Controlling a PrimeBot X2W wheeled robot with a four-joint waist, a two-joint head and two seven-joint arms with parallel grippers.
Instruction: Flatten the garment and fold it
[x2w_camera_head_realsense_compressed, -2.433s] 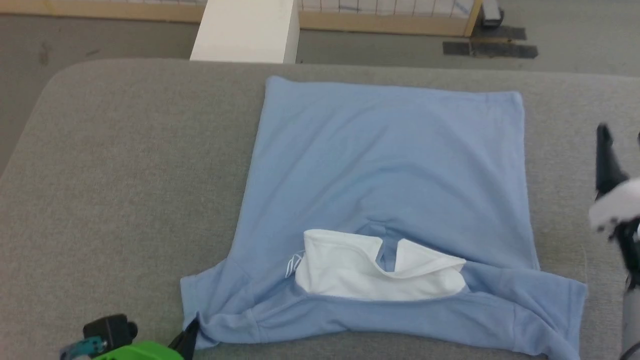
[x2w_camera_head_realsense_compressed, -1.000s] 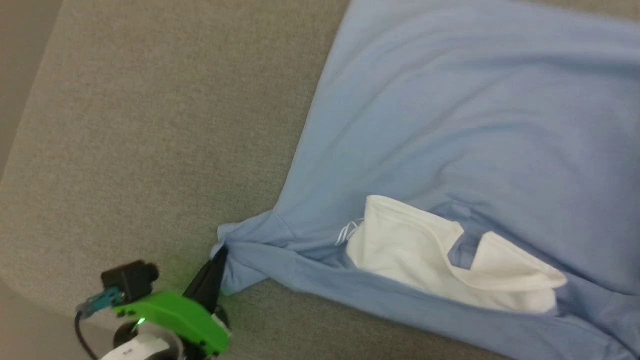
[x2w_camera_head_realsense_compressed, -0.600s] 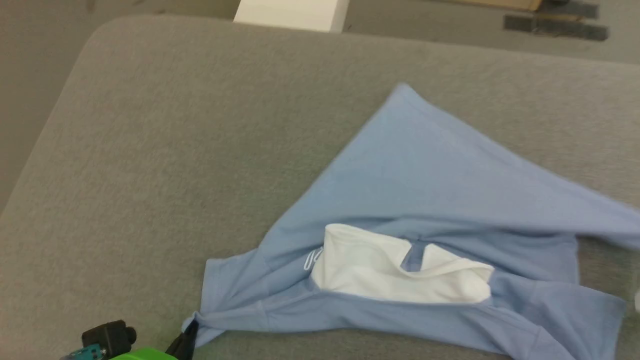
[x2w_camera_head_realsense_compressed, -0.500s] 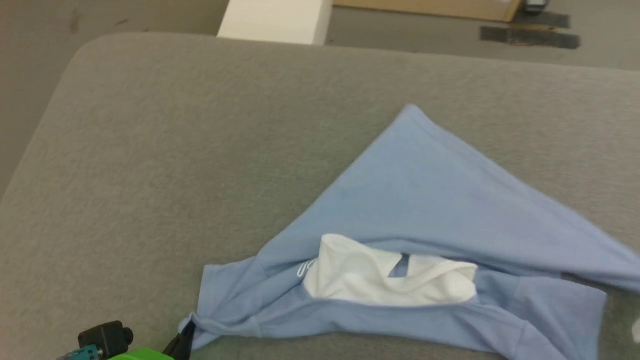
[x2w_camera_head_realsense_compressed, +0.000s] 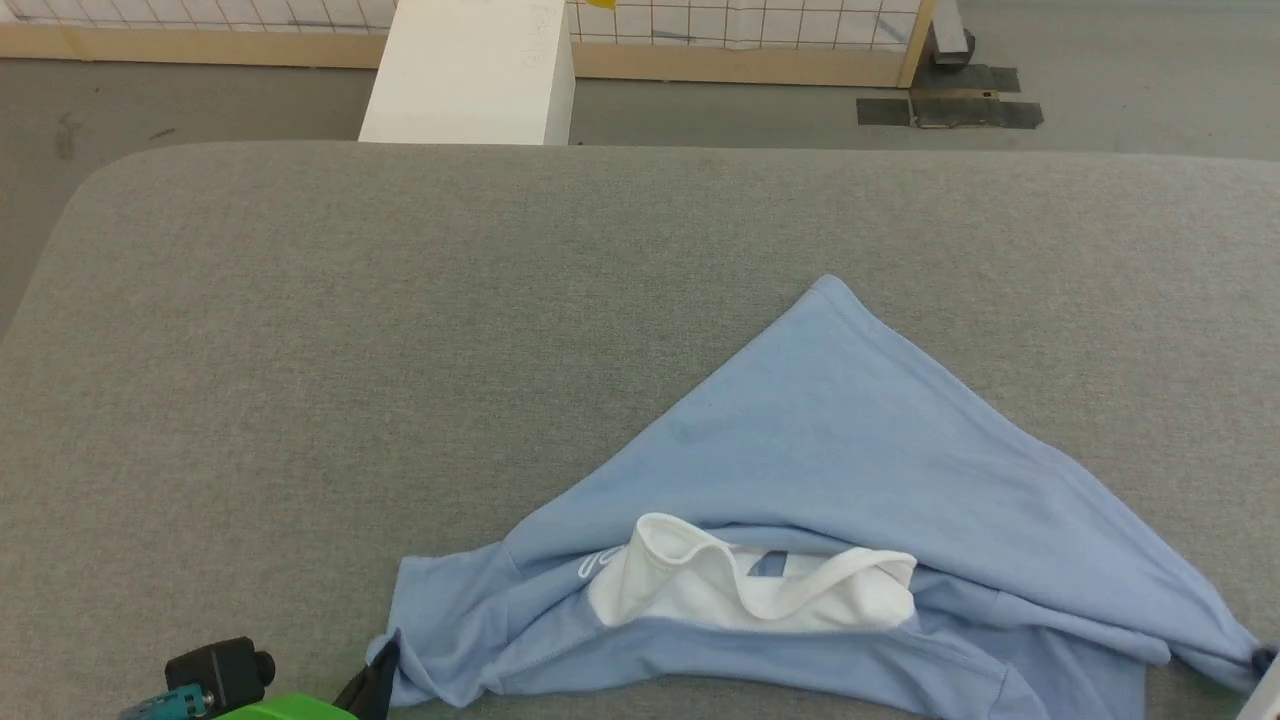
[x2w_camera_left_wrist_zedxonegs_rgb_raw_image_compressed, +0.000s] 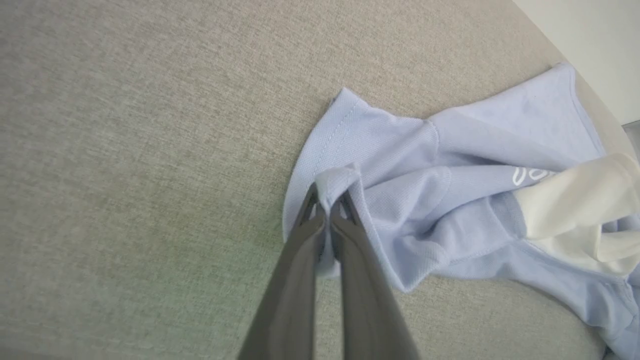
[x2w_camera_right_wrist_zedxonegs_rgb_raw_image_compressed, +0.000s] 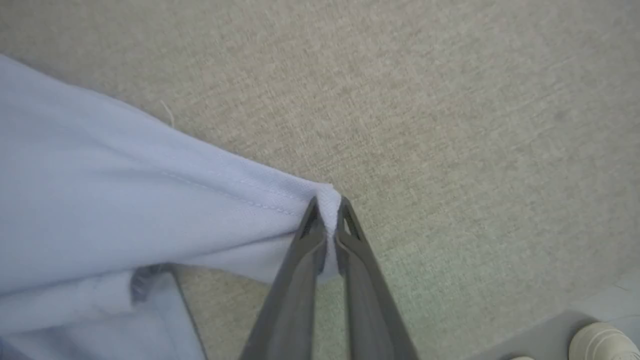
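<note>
- Left wrist view: the left gripper (x2w_camera_left_wrist_zedxonegs_rgb_raw_image_compressed: 327, 200) is clamped on a bunched fold of the sleeve hem of the shirt (x2w_camera_left_wrist_zedxonegs_rgb_raw_image_compressed: 450, 150), its fingers nearly together with cloth between them.
- Right wrist view: the right gripper (x2w_camera_right_wrist_zedxonegs_rgb_raw_image_compressed: 327, 205) pinches a stitched hem corner. The cloth runs off to that view's left. The edge of the pad (x2w_camera_right_wrist_zedxonegs_rgb_raw_image_compressed: 450, 100) lies near, at the lower right corner.
- Head view: the shirt lies on the near right part of the pad as a triangle, its peak pointing away and the white lining (x2w_camera_head_realsense_compressed: 750, 590) on the near side.
- Bare pad stretches wide to the left and beyond the peak, up to the far edge and the rounded far left corner.
- Past that edge stand a white block (x2w_camera_head_realsense_compressed: 470, 75) and a wooden frame (x2w_camera_head_realsense_compressed: 740, 65), with dark tape (x2w_camera_head_realsense_compressed: 950, 108) on the floor.
- A couple of seconds ago the shirt was spread almost square and the right gripper stood free at the right. Since then the far right corner has come to the near right.
- Half a second ago it was already this triangle; the lining is more crumpled now.
- A white outline logo (x2w_camera_left_wrist_zedxonegs_rgb_raw_image_compressed: 530, 175) sits beside the lining, but it cannot be read. Faint marks on the block are also unreadable.
</note>
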